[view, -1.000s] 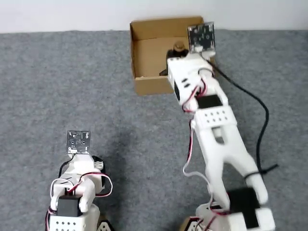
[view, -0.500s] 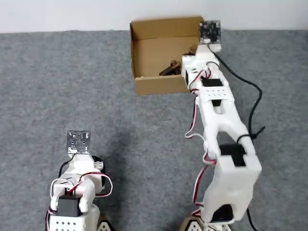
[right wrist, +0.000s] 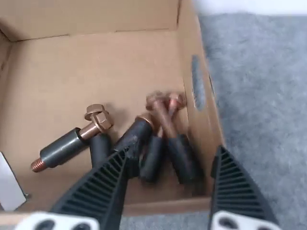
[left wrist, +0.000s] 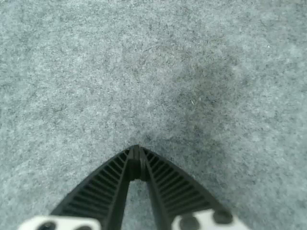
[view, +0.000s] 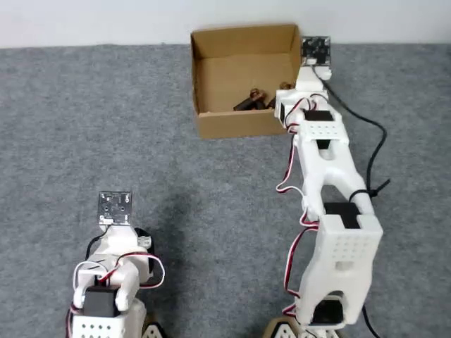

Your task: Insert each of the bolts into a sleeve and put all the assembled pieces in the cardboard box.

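The cardboard box [view: 211, 123] stands at the back of the grey mat, and its wall [right wrist: 201, 103] runs between my right fingers. Several copper bolts in dark sleeves [right wrist: 144, 139] lie in a loose pile on its floor near the right wall; from above the pile [view: 255, 100] sits at the box's right side. My right gripper [right wrist: 165, 170] hangs open over the box's right front corner, holding nothing. My right arm [view: 320, 141] stretches along the box's right side. My left gripper [left wrist: 138, 153] is shut and empty over bare mat, near the front left [view: 115, 209].
Grey carpet-like mat [view: 106, 127] covers the table. A black cable [view: 373, 151] trails to the right of my right arm. A white wall runs behind the box.
My right arm swung to the right and stretched out, from over the box's right part to its right edge; the pile of pieces inside came into sight. The left arm stayed still.
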